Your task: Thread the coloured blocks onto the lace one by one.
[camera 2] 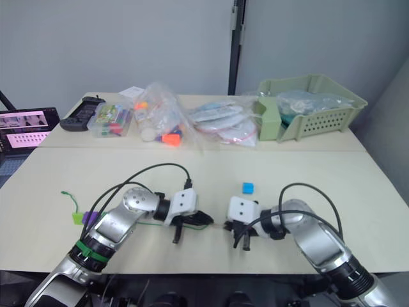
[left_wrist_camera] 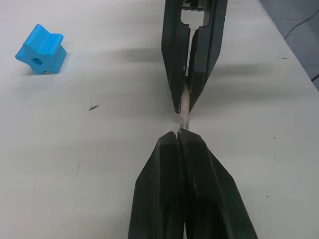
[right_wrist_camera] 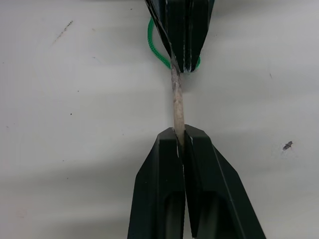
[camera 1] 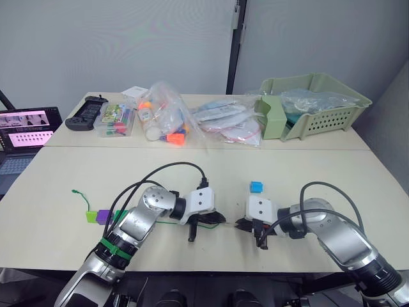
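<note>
I had the pale table (camera 1: 268,163) in front of me, with a green basket (camera 1: 332,105) at its far right, clear bags of toys (camera 1: 167,118) along the far edge, a black controller (camera 1: 87,112) at far left and a laptop (camera 1: 22,134) off the left side. Both arms met low at the near edge. The left gripper (camera 1: 219,219) had its fingers pressed together on the lace (camera 1: 82,199), pinching it right where the green cord joined the stiff pale tip (right_wrist_camera: 175,102). The right gripper (camera 1: 239,224) faced it, just beside, jaws clamped flat on the other end of that same tip, so the tip bridged the small gap between the two, close above the tabletop. The cord ran back leftward under the left arm to its free end near the table's left side, with a lime green block (camera 1: 93,216) and a purple block (camera 1: 105,216) touching each other on it. The blue block (camera 1: 256,187) sat loose on the table just beyond the right gripper.
</note>
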